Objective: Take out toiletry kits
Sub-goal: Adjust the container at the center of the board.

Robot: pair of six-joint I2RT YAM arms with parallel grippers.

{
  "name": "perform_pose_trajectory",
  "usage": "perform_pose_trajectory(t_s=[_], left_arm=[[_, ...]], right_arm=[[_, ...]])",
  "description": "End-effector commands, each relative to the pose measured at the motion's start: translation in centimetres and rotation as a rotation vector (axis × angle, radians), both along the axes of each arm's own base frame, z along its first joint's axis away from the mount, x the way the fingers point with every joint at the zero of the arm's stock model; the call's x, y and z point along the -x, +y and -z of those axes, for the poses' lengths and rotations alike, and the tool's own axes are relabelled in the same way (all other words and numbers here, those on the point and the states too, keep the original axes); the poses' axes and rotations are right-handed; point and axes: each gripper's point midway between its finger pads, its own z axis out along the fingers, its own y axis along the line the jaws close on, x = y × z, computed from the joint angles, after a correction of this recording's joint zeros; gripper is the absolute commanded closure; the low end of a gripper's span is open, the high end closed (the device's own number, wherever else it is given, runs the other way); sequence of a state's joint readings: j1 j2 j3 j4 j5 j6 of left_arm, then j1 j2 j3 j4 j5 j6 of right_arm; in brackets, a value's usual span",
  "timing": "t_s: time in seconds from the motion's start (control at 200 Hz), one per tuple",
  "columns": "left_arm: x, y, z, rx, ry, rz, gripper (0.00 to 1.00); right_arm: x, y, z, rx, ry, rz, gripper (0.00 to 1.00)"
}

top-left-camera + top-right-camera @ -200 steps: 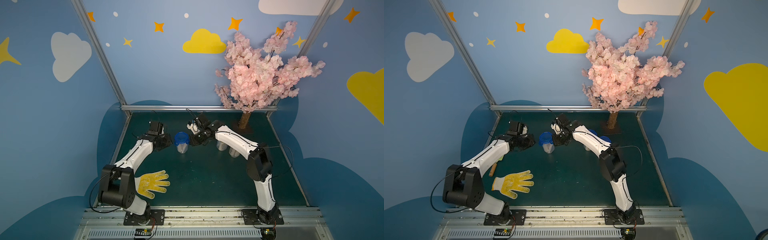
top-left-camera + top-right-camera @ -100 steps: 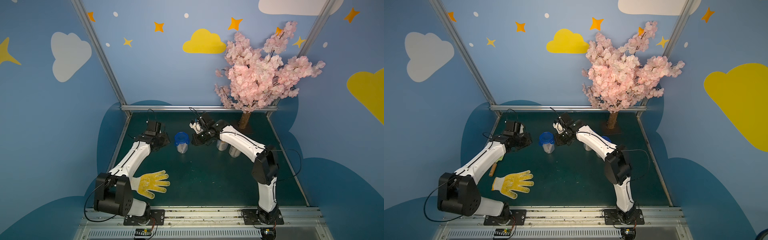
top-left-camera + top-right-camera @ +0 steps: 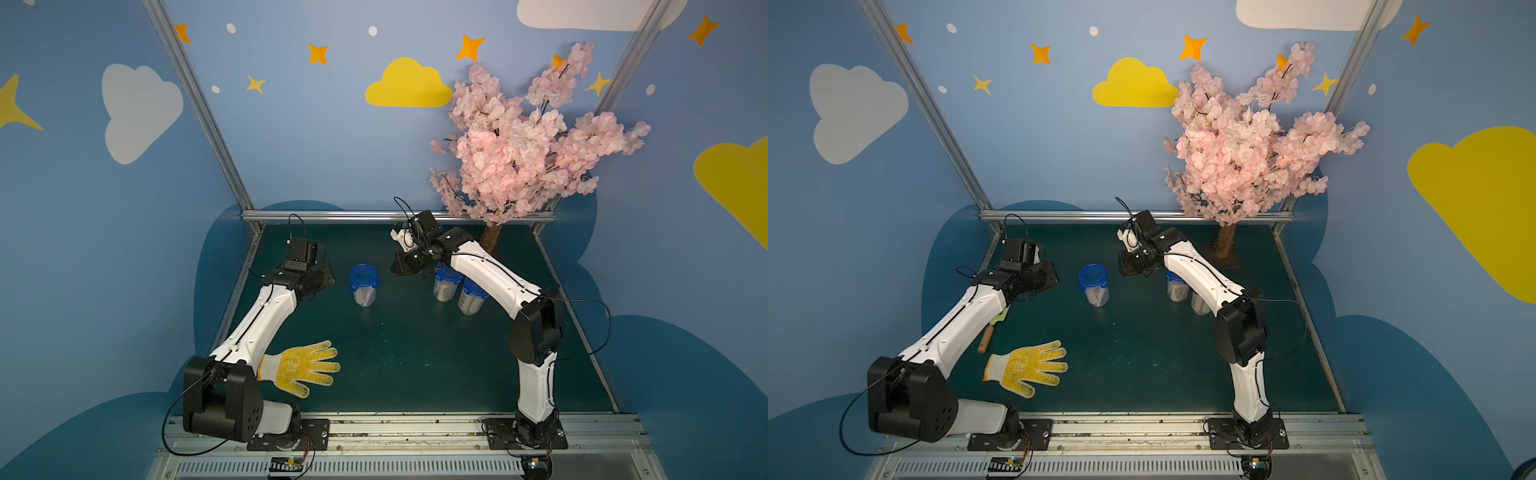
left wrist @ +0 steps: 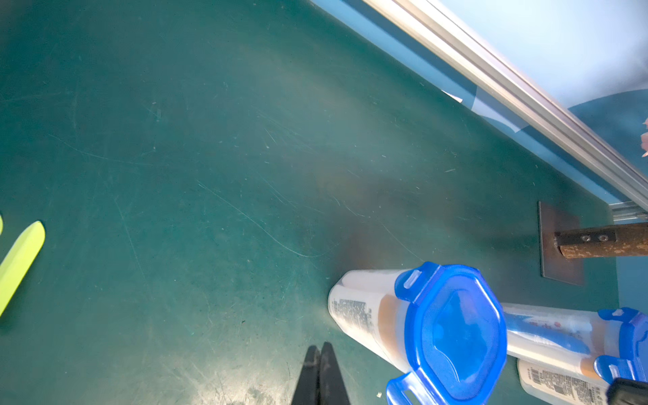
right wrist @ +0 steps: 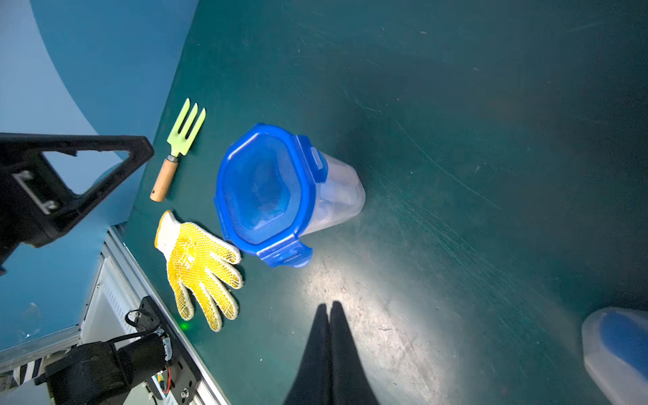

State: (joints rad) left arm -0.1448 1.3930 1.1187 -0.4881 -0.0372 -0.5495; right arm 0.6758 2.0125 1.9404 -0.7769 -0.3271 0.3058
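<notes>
Blue clip lids (image 3: 363,276) are on all three clear jars (image 3: 444,291), so the toiletry kits (image 4: 350,312) are shut away inside, packed lengthwise because the jars are so narrow. Left gripper (image 4: 319,350) and right gripper (image 5: 329,308) hang either side of the jar standing apart, both pinched fully closed with nothing held, which I reckon suits flicking lid tabs open before I can grab anything.
</notes>
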Motion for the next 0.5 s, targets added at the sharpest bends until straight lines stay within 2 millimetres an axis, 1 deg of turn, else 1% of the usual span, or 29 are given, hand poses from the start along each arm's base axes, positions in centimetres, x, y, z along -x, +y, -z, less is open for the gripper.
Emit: perform_pose_trajectory(t_s=[0.0,0.075,0.125,0.225,0.26,0.295,0.375,0.436,0.496], left_arm=[[-0.1,0.2,-2.0,-0.002,-0.042,-0.004,0.98],[0.0,-0.1,-2.6,0.016,-0.059,0.004,0.98],[-0.1,-0.7,-3.2,0.043,-0.077,0.021,0.98],[-0.2,-2.9,-4.1,0.085,-0.092,0.090,0.98],[-0.2,-3.8,-4.2,0.087,-0.089,0.120,0.98],[-0.2,-4.7,-4.3,0.086,-0.085,0.146,0.98],[-0.1,-6.2,-4.0,0.089,-0.072,0.189,0.98],[0.0,-7.0,-3.6,0.108,-0.058,0.209,0.98],[0.4,-7.8,-3.2,0.123,-0.046,0.224,0.98]], right_arm=[[0.1,0.9,-0.3,-0.021,0.015,-0.027,1.00],[-0.3,1.3,-0.1,-0.029,0.018,-0.028,1.00],[-0.7,1.7,0.0,-0.032,0.018,-0.029,1.00],[-1.6,2.3,0.0,-0.051,0.019,-0.033,0.99],[-1.8,2.7,-0.4,-0.069,0.019,-0.037,0.98],[-2.1,3.0,-0.4,-0.082,0.023,-0.041,0.96],[-2.6,3.4,-0.3,-0.101,0.038,-0.042,0.94],[-2.6,3.4,0.2,-0.102,0.052,-0.042,0.94],[-2.9,3.1,1.1,-0.074,0.054,-0.023,0.95]])
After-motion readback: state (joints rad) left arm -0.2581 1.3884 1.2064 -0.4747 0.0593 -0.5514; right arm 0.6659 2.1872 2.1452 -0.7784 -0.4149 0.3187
